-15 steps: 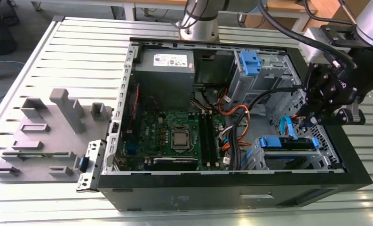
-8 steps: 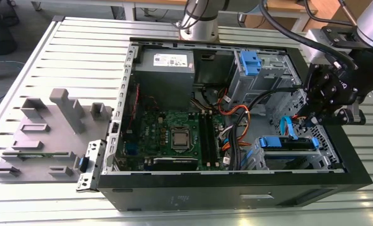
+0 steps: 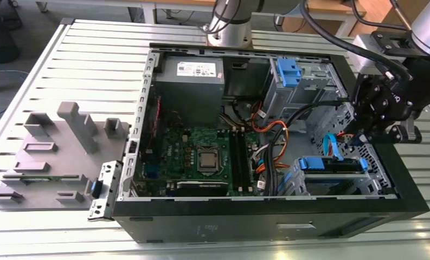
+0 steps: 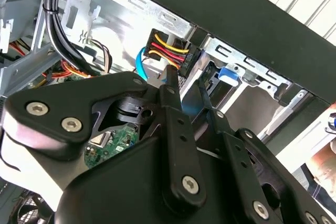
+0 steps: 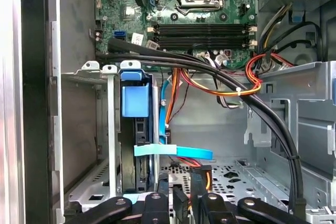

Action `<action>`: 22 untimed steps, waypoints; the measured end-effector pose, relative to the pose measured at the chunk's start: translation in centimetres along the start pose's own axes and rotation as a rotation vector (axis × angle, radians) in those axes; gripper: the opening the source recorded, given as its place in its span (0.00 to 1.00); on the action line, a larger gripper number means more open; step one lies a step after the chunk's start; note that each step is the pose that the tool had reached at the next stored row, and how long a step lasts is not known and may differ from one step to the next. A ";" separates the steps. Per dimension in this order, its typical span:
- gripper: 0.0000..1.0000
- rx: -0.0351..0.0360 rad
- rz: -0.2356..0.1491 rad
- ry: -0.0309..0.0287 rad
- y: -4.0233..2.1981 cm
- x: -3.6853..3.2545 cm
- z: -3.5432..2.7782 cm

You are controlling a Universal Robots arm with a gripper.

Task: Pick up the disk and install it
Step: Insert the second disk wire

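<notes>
Hanging inside the open case (image 3: pixel 388 162) at the exterior view's right, the gripper (image 4: pixel 186 85) has a black connector (image 4: pixel 173 51) with red and yellow wires between its narrowly parted fingers (image 4: pixel 170 98) — not yet clenched on the plug. The disk (image 3: pixel 332 165) sits in its bay beside the motherboard (image 3: pixel 200 157) — blue rails (image 5: pixel 135 100) showing in the first wrist view.

Your disk (image 5: pixel 137 145), dark slab with blue side rails and blue tab, standing on edge in its metal bay, just beside the pincer (image 5: pixel 181 195)
</notes>
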State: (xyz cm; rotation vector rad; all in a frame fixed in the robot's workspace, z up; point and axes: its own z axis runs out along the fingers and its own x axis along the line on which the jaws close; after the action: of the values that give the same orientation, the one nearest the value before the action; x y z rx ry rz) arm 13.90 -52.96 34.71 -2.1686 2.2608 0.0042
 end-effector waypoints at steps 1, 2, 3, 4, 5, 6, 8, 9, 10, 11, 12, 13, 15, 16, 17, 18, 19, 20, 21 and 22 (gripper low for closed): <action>0.31 0.0000 0.000 -0.0001 -0.11 -0.01 0.03; 0.31 0.0000 0.000 -0.0002 -0.26 -0.03 0.06; 0.31 0.0000 0.000 -0.0002 -0.43 -0.05 0.08; 0.31 0.0000 0.000 -0.0002 -0.61 -0.06 0.11; 0.31 0.0000 0.000 -0.0002 -0.80 -0.07 0.13; 0.31 0.0000 0.000 -0.0003 -0.99 -0.08 0.16; 0.31 0.0000 0.000 -0.0002 -1.38 -0.11 0.21; 0.31 0.0000 0.000 -0.0003 -1.55 -0.11 0.24; 0.31 0.0000 0.000 -0.0003 -1.68 -0.12 0.26; 0.31 0.0000 0.000 -0.0003 -1.71 -0.13 0.28; 0.31 -0.0001 0.000 -0.0003 -1.71 -0.13 0.28; 0.31 0.0000 0.000 -0.0001 -1.71 -0.12 0.27; 0.31 0.0000 0.000 -0.0001 -1.71 -0.12 0.30; 0.31 0.0000 0.000 -0.0003 -1.70 -0.12 0.34; 0.31 0.0000 0.000 -0.0003 -1.67 -0.12 0.38; 0.31 0.0001 0.000 -0.0001 -1.62 -0.12 0.42; 0.31 0.0002 0.000 -0.0002 -1.58 -0.11 0.45; 0.31 0.0004 0.000 -0.0003 -1.53 -0.10 0.46; 0.31 0.0004 0.000 -0.0002 -1.51 -0.10 0.46; 0.31 0.0005 0.000 -0.0002 -1.51 -0.10 0.45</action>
State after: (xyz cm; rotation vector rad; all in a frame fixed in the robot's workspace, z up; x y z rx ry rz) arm 15.42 -52.92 34.26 -2.1682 2.2606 0.0039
